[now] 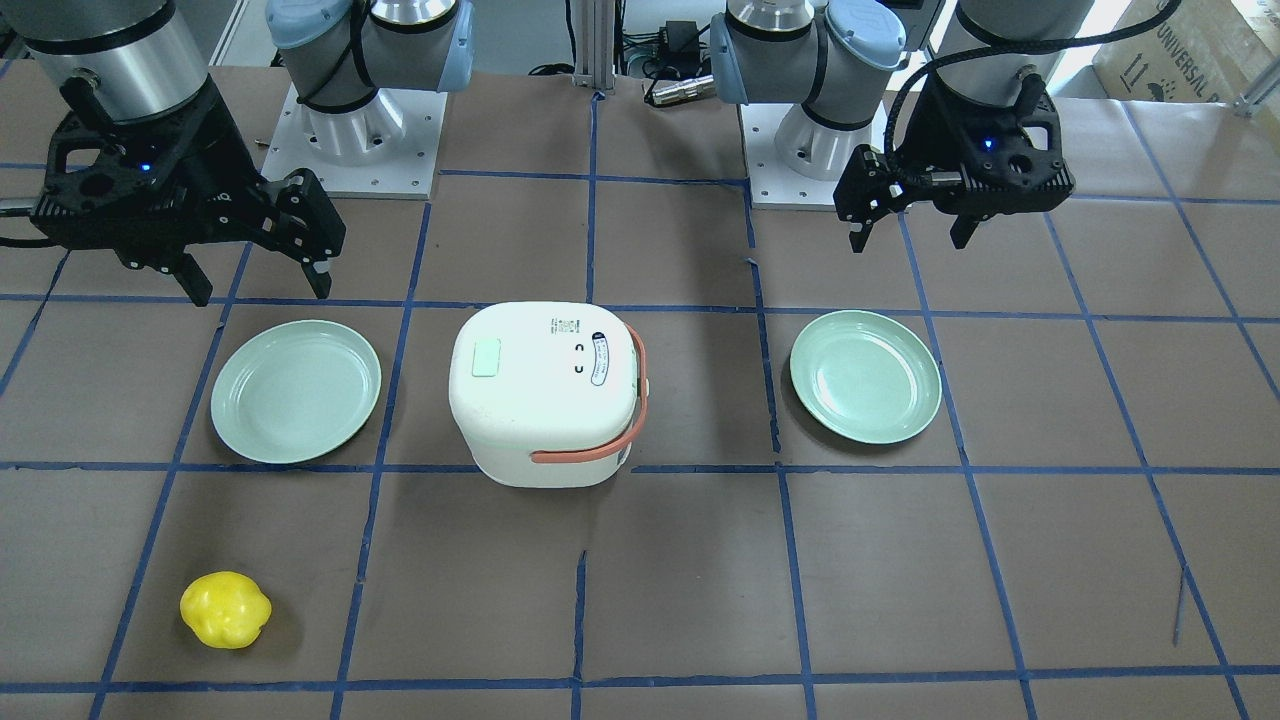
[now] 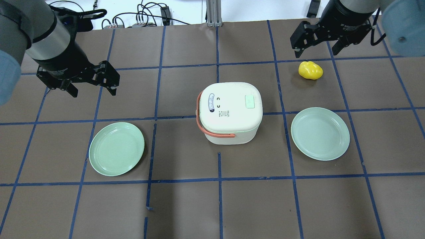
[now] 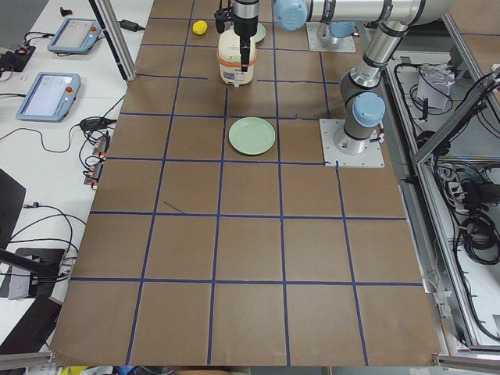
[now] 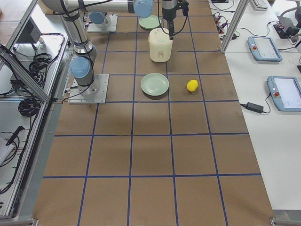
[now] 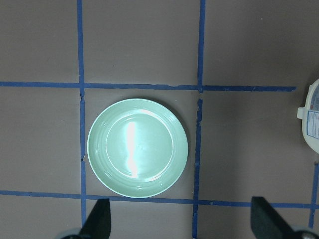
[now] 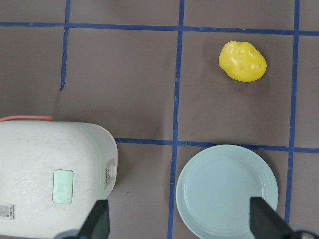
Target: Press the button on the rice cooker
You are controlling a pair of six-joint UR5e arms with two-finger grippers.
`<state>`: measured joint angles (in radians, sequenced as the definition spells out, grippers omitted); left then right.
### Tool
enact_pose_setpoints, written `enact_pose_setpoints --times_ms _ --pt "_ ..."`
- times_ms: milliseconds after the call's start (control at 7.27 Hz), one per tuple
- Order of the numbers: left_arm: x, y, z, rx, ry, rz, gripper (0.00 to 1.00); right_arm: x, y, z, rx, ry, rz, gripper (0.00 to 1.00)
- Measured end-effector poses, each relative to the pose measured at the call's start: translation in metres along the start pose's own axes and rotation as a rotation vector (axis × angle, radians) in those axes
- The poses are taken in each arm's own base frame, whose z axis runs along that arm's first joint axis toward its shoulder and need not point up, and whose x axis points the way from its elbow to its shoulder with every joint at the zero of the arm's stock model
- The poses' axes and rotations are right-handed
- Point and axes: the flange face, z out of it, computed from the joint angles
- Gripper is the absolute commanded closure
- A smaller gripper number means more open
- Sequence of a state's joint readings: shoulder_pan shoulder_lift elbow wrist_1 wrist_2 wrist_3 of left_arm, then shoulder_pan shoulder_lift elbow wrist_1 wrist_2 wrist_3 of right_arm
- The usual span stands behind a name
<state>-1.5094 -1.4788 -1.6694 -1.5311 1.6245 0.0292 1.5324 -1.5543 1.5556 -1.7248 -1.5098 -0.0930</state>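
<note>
The white rice cooker (image 1: 545, 395) with a salmon handle stands at the table's middle, and it also shows in the overhead view (image 2: 231, 113). Its pale green button (image 1: 486, 357) sits on the lid (image 2: 249, 101) and shows in the right wrist view (image 6: 63, 186). My left gripper (image 2: 93, 92) is open and empty, high above the table to the cooker's left (image 1: 910, 240). My right gripper (image 2: 316, 52) is open and empty, raised to the cooker's far right (image 1: 260, 290). Neither gripper touches the cooker.
A green plate (image 2: 116, 148) lies left of the cooker, under the left wrist camera (image 5: 137, 147). A second green plate (image 2: 320, 133) lies to the cooker's right (image 6: 227, 188). A yellow lumpy object (image 2: 310, 70) lies beyond that plate (image 6: 242, 61).
</note>
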Motion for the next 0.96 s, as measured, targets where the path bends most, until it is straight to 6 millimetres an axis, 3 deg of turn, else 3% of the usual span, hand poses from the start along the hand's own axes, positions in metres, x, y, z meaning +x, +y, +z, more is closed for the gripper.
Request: enact_pose_setpoints --times_ms 688,826,963 --pt "0.0 0.0 -0.0001 0.0 0.0 0.0 0.0 -0.0001 0.0 0.0008 -0.001 -0.005 0.0 0.03" --pt "0.0 0.0 -0.0002 0.0 0.0 0.0 0.0 -0.0001 -0.0001 0.0014 -0.002 -0.007 0.001 0.29" --pt "0.0 0.0 -0.0002 0.001 0.0 0.0 0.0 -0.0001 -0.0003 0.0022 -0.003 -0.009 0.002 0.74"
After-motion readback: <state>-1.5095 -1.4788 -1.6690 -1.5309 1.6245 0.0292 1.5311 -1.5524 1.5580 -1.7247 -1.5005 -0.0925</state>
